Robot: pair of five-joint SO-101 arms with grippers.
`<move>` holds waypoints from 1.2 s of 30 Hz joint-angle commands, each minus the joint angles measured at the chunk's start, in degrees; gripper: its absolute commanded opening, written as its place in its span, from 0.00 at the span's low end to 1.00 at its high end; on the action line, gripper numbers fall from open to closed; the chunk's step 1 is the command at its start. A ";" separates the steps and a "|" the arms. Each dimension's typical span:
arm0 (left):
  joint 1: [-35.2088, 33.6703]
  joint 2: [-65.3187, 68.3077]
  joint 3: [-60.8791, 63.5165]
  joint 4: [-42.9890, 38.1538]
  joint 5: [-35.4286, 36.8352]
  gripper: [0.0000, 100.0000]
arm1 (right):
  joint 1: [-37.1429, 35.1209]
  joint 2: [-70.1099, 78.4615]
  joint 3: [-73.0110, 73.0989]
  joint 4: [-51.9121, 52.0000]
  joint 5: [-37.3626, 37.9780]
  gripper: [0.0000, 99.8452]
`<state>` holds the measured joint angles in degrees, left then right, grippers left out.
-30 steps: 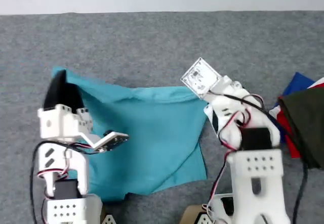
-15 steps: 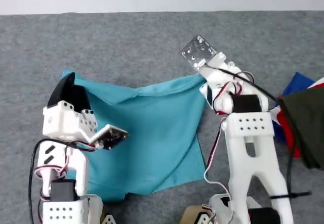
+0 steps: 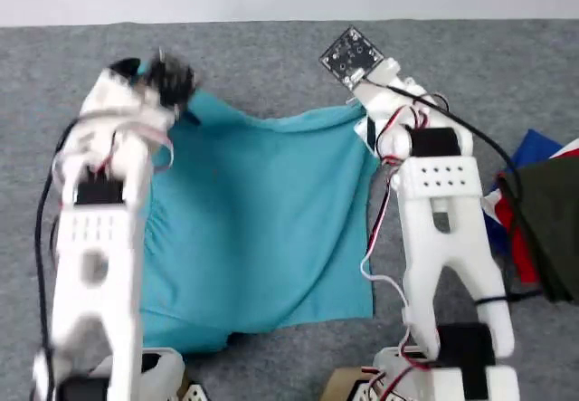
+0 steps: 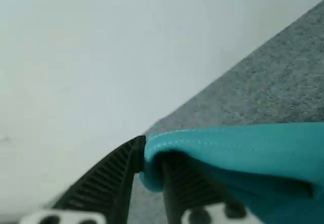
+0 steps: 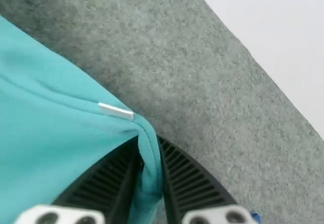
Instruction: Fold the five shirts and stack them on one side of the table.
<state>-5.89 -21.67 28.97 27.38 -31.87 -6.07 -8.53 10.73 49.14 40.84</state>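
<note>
we see the teal shirt [image 3: 262,220] lying open and almost flat at the middle of the grey table [image 3: 271,57], its near hem towards 6 o'clock and its far edge towards 12 o'clock; the left gripper [image 4: 152,155] holds the far corner at about 10 o'clock of the cloth, its two fingers pinching a rolled lip of teal fabric between them; the right gripper [image 5: 148,148] holds the other far corner at about 1 o'clock, fingers pressed onto a thin ridge of the hem, just beside a small white tag [image 5: 115,111]; at 3 o'clock, at the table's edge and apart from the teal shirt, lies a heap of other garments [image 3: 543,211], dark, red and blue, and we cannot tell how many it holds nor whether any is folded; we judge the task to be early for this shirt: both far corners are taken, but no fold is made in it yet, and no tidy stack is to be seen; left to do, as we read it, are the folds of the teal shirt, its placing at one side, and the remaining shirts.
</note>
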 commanded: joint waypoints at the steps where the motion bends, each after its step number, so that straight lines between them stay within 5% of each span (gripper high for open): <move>1: 0.35 15.30 -16.48 3.78 4.22 0.00 | 1.80 3.56 -8.09 -0.40 -0.70 0.01; 15: 0.44 55.56 -64.13 16.70 14.51 0.00 | 4.70 27.56 -33.05 -0.40 -0.53 0.01; 25: 0.44 83.16 -100.88 23.03 15.21 0.00 | 5.93 44.44 -51.43 -0.04 -0.53 0.01; 36: -0.79 93.80 -117.41 19.96 24.79 0.00 | 8.57 52.88 -60.75 0.22 -0.35 0.01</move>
<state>-5.54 73.01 -84.88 49.98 -9.27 0.79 45.27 -45.36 49.14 40.84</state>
